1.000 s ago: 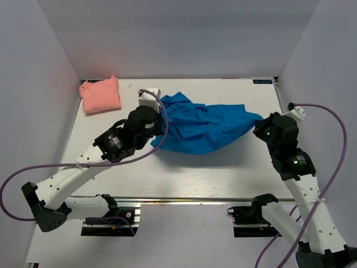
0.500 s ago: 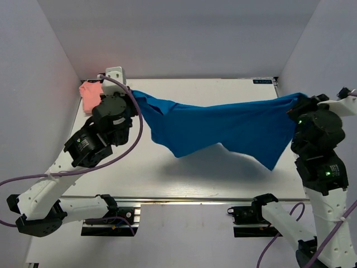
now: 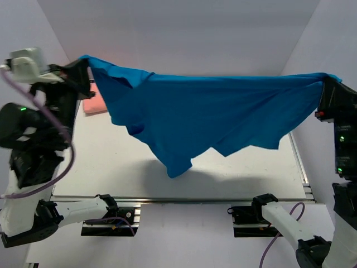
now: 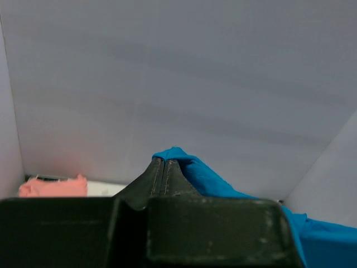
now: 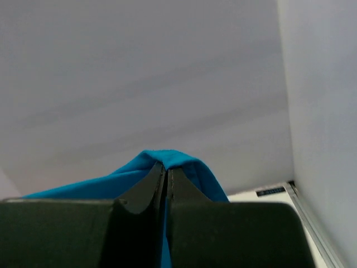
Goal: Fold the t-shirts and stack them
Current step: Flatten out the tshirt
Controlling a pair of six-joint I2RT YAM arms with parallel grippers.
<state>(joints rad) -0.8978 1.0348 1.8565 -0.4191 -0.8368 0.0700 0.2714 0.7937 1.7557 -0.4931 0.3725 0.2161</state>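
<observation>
I have the left gripper [image 3: 82, 60] clamped on one top corner of the blue t-shirt [image 3: 212, 111] and the right gripper [image 3: 325, 80] clamped on the opposite one. In both wrist views the jaws are pressed together with a small hump of blue cloth peeking over the tips. The shirt hangs between the two claws as a wide sheet, clear of the table [image 3: 111, 167]. Its top edge is pulled nearly straight from claw to claw, and its lower edge sags in uneven points below them.

The pink t-shirt [image 3: 93, 105] sits below the left claw and just beyond it, mostly hidden by the hanging cloth. What shows is a small, flat bundle, so I judge that one already folded. The blue one is neither folded nor stacked (about half the job, by my reckoning). It needs laying flat, folding, then joining with the pink.

The blue fabric looks thin, soft and matte, draping in long diagonal creases. A flap near the left claw is doubled over, probably a sleeve, though I cannot be sure. The pink bundle has soft, rounded edges and looks thicker from its layers. The tabletop below is pale, smooth and hard.
</observation>
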